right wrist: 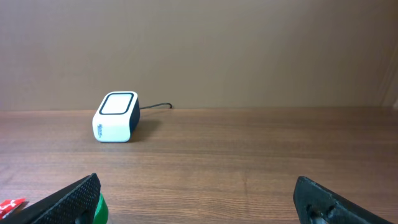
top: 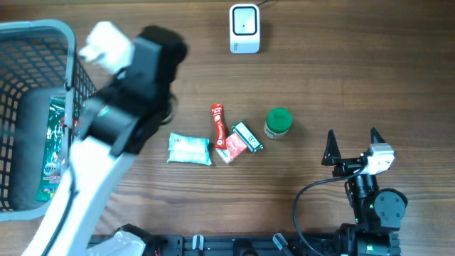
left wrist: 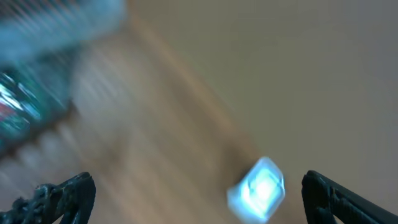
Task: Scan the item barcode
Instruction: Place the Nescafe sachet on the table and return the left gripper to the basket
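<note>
The white barcode scanner (top: 244, 28) stands at the table's far middle; the right wrist view shows the scanner (right wrist: 116, 116) with its cable. Loose items lie mid-table: a teal packet (top: 189, 149), a red stick (top: 217, 123), a red-and-white packet (top: 232, 147), a green-and-black box (top: 247, 136) and a green-lidded jar (top: 278, 122). My left arm (top: 131, 92) reaches over the basket's right edge, its fingers hidden from overhead. The blurred left wrist view shows my left gripper (left wrist: 198, 180) open and empty. My right gripper (top: 352, 139) stands open and empty at the front right.
A grey wire basket (top: 35, 30) fills the left edge, with a green packet (top: 53, 153) lying inside. The left wrist view shows this packet (left wrist: 18, 106) smeared at upper left and the scanner (left wrist: 258, 190) as a glowing block. The jar's lid (right wrist: 98, 208) sits by my right gripper's left finger.
</note>
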